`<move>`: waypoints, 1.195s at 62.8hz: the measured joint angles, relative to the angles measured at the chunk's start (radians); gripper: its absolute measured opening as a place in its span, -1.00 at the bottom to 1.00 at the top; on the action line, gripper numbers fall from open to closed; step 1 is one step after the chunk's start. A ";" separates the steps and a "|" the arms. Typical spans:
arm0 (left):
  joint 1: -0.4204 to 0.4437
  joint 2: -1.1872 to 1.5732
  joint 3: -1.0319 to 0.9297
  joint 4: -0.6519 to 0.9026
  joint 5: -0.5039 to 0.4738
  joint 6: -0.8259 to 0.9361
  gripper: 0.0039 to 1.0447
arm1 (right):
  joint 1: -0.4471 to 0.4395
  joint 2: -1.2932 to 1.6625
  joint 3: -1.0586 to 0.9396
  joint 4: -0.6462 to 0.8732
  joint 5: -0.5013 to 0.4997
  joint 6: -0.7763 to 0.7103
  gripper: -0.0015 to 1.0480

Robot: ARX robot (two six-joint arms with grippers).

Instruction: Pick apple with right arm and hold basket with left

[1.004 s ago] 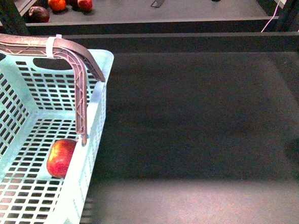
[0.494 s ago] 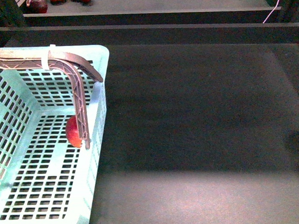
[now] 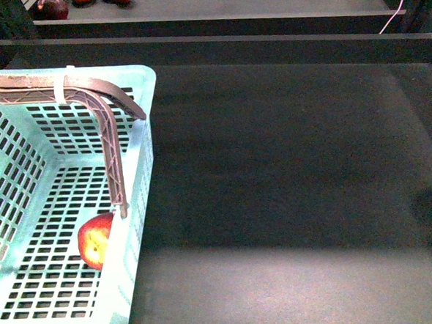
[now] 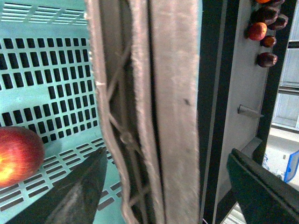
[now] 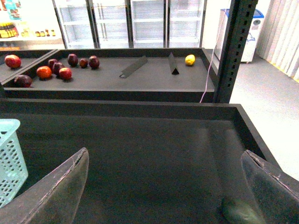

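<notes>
Apple [image 3: 96,240] sits on the basket [image 3: 142,210] floor, lower left of the front view, against the near side wall under the brown handle [image 3: 112,146]. Judged mostly done: fruit is in. Left gripper [image 4: 163,177] straddles the handle bar, fingers either side; whether it actually clamps, cannot tell. Right gripper [image 5: 163,186] is spread wide and empty over the dark table [image 5: 154,140]. Far shelf, upper frame: small dark fruits [image 5: 56,67], lemon [image 5: 189,59].
</notes>
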 joint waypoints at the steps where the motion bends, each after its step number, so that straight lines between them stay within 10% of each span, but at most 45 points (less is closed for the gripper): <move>1: -0.001 -0.006 0.001 -0.006 -0.001 0.000 0.79 | 0.000 0.000 0.000 0.000 0.000 0.000 0.83; 29: -0.056 -0.208 0.020 -0.208 -0.088 0.109 0.85 | 0.000 0.000 0.000 0.000 0.000 0.000 0.83; 38: -0.026 -0.243 -0.286 0.552 0.046 0.827 0.31 | 0.000 0.000 0.000 0.000 0.001 0.000 0.83; 43: -0.011 -0.302 -0.378 0.731 0.060 1.152 0.04 | 0.000 -0.001 0.000 0.000 0.000 0.000 0.83; 60: 0.032 -0.493 -0.570 0.760 0.097 1.493 -0.95 | 0.000 0.000 0.000 0.000 0.000 0.000 0.83; 75: 0.100 -0.658 -0.666 0.689 0.164 1.515 -0.94 | 0.000 0.000 0.000 0.000 0.000 0.000 0.83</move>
